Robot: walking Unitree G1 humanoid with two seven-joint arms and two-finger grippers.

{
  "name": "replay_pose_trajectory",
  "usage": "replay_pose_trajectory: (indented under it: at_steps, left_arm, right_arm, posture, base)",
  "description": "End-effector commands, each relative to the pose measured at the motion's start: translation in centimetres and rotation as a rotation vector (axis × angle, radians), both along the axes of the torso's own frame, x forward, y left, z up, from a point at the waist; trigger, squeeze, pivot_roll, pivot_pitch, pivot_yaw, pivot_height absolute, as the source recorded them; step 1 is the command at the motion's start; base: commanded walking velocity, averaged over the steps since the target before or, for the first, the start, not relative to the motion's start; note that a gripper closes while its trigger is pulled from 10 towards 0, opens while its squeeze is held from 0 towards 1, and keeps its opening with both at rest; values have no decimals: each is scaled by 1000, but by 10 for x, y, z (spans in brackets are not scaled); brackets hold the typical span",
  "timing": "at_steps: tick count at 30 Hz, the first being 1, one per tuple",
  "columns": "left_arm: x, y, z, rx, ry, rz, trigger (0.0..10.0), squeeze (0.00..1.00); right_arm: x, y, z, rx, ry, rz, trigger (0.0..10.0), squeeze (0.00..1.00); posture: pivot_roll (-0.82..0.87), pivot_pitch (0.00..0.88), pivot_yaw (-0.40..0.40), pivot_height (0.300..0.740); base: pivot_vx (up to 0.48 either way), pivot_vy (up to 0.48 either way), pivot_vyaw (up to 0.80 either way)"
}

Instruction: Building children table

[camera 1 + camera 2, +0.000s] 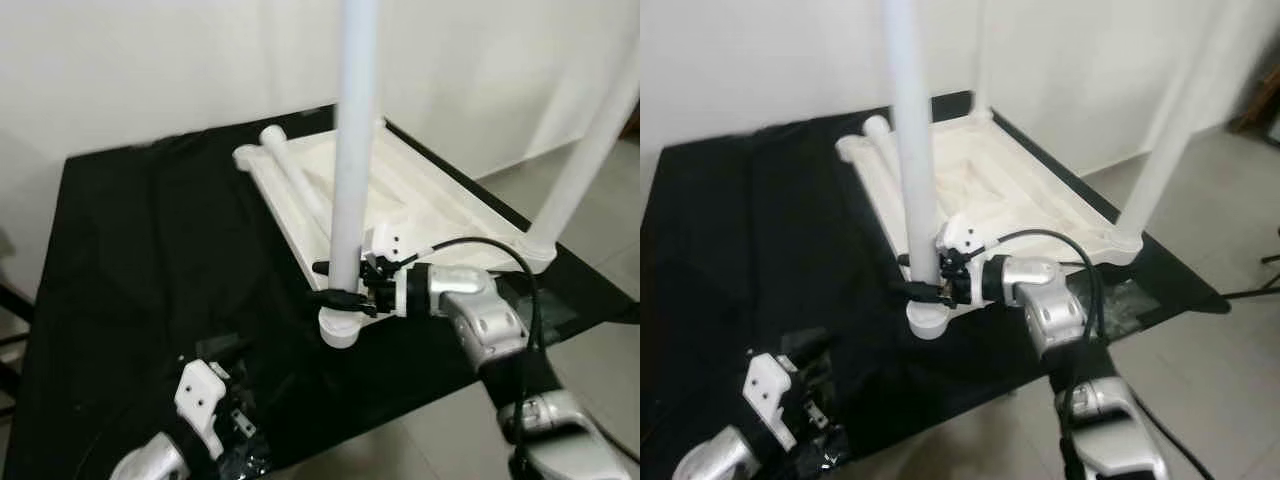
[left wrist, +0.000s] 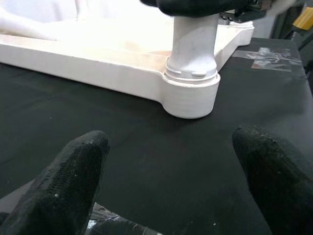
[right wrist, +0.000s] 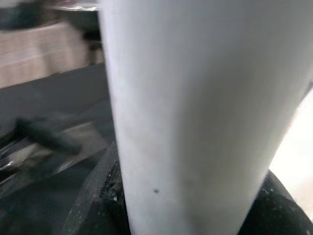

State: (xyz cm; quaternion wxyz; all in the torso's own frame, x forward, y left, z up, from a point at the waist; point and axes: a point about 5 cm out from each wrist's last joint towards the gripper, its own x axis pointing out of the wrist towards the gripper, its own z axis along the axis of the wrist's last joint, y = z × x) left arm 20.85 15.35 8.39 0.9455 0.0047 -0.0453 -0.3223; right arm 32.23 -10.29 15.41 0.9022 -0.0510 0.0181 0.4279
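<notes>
A white table top (image 1: pixel 430 200) lies upside down on a black cloth (image 1: pixel 150 260). A white leg (image 1: pixel 355 150) stands upright in the socket (image 2: pixel 188 95) at the near corner. My right gripper (image 1: pixel 340 283) is shut on this leg just above the socket, and the leg (image 3: pixel 195 98) sits between its fingers. A second leg (image 1: pixel 590 150) stands at the right corner and a third (image 1: pixel 980 50) at the far corner. A loose leg (image 1: pixel 290 165) lies on the top's far left side. My left gripper (image 2: pixel 171 161) hovers low over the cloth, open, in front of the socket.
The cloth covers a raised table beside a white wall (image 1: pixel 150 70). Clear tape (image 1: pixel 1130 300) lies on the cloth near its right edge. A black cable (image 1: pixel 500 250) loops over my right forearm.
</notes>
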Motion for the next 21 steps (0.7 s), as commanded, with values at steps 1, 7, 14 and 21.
replay_pose_trajectory:
  at_steps: [1, 7, 14, 21]
  left_arm:
    - [-3, 0, 2, -34, -1, -24, 10000, 0]
    - [-6, -3, 7, -92, 3, -107, 10000, 0]
    - [-7, -8, 9, -137, 13, -197, 10000, 0]
    - [-7, -10, 9, -191, 19, -207, 10000, 0]
  right_arm:
    - [-23, -22, -59, -110, 225, -383, 0, 0]
    - [-59, -16, -80, -101, 302, -545, 0, 0]
    - [-32, -27, -56, -148, 195, -485, 10000, 1000]
    - [3, -34, 3, -52, 33, -208, 10000, 827]
  posture:
    - [-23, 152, -5, 740]
    - [-63, 143, 7, 740]
    - [-55, 119, -11, 740]
    - [-44, 95, -24, 740]
  base:
    - [0, 0, 0]
    - [0, 0, 0]
    - [0, 0, 0]
    - [0, 0, 0]
